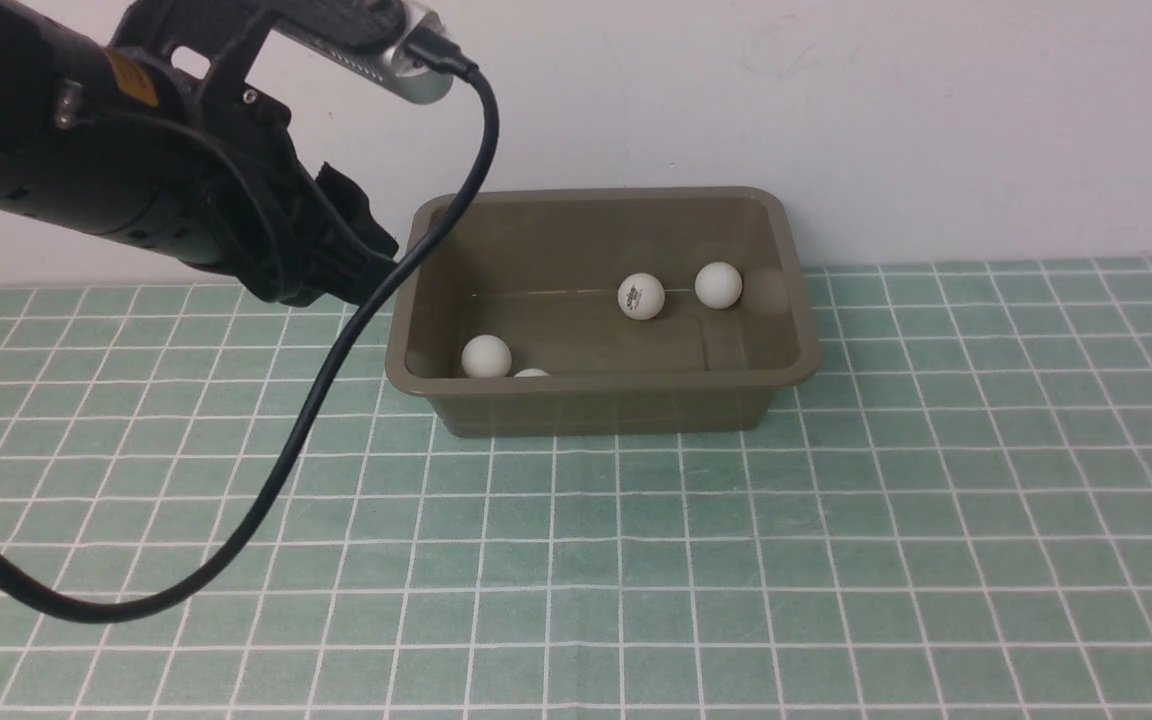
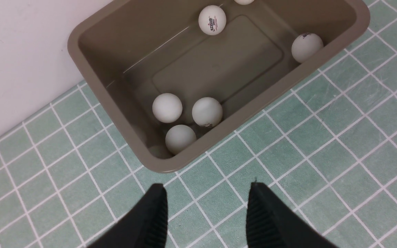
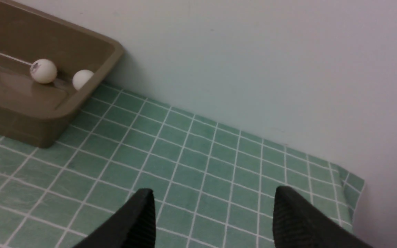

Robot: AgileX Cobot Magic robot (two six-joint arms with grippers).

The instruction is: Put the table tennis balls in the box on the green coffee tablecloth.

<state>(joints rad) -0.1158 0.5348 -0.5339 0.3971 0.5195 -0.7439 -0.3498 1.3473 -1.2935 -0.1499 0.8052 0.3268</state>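
The olive-brown box (image 1: pixel 596 408) stands on the green coffee tablecloth (image 1: pixel 636 560) against the wall. Several white table tennis balls lie inside it: one with a logo (image 1: pixel 641 296), one beside it (image 1: pixel 718 285) and one in the near left corner (image 1: pixel 486 356). The left wrist view shows three balls clustered in a corner (image 2: pixel 180 138) and others farther along (image 2: pixel 307 47). My left arm (image 1: pixel 136 170) hangs above the cloth left of the box; its gripper (image 2: pixel 207 193) is open and empty, just outside the box's corner. My right gripper (image 3: pixel 214 193) is open and empty over bare cloth, well apart from the box (image 3: pixel 47 117).
A black cable (image 1: pixel 336 400) drops from my left wrist and loops over the cloth in front of the box's left side. A white wall (image 1: pixel 936 120) rises right behind the box. The cloth's far corner (image 3: pixel 353 193) ends at the wall.
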